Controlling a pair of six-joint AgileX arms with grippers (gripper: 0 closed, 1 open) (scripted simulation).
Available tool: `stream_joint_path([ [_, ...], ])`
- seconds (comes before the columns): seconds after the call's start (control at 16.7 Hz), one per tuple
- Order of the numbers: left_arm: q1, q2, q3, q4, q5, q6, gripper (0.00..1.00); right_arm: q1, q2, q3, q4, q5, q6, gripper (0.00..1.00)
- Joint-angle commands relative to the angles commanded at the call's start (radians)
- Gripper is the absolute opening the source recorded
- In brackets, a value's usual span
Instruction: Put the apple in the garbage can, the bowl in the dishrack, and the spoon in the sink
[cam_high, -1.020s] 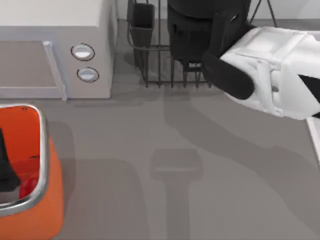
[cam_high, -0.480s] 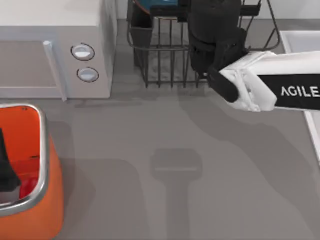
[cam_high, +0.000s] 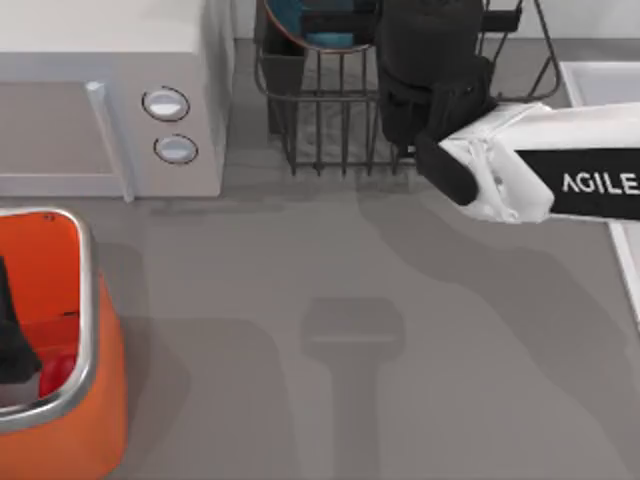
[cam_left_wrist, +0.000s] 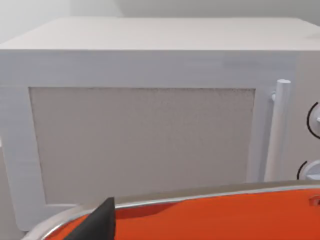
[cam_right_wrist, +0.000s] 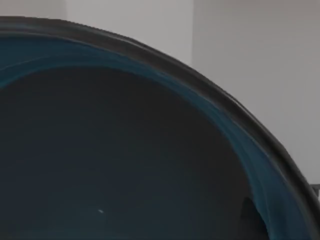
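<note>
I had my right arm reached over the dishrack (cam_high: 330, 130) so the bowl (cam_high: 305, 25) was above its tines. I could not tell the right hand's state. The apple (cam_high: 55, 372) lay inside the garbage can (cam_high: 85, 300), by my left arm.

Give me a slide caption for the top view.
Right arm reaches over the dishrack with the blue bowl above it, beside the microwave; the apple lies in the orange garbage can.
</note>
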Motion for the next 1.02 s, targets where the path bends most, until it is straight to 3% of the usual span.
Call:
stream_joint_path([
  [0.48,0.000,0.000,0.000,0.000,0.000,0.000,1.00,0.000,0.000,0.000,0.000,0.000,0.000,0.98],
  [1.02,0.000,0.000,0.000,0.000,0.000,0.000,1.00,0.002,0.000,0.000,0.000,0.000,0.000,1.00],
])
